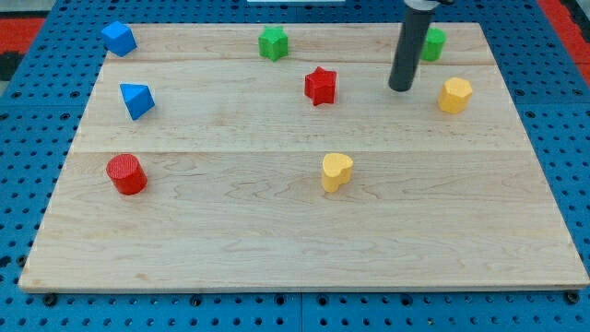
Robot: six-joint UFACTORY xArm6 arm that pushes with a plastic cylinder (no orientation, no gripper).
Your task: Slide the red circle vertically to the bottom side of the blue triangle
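Note:
The red circle (126, 173) is a short red cylinder at the left of the wooden board. The blue triangle (136, 100) lies above it, slightly to the right, with a gap of bare wood between them. My tip (401, 88) is far to the right near the view's top, between the red star (320, 86) and a yellow block (454, 95). It touches no block.
A blue block (118, 38) sits at the top left corner. A green star-like block (273, 42) is at top centre, another green block (432, 42) partly behind the rod. A yellow heart (336, 171) lies mid-board. The board's edge (295, 289) meets blue pegboard.

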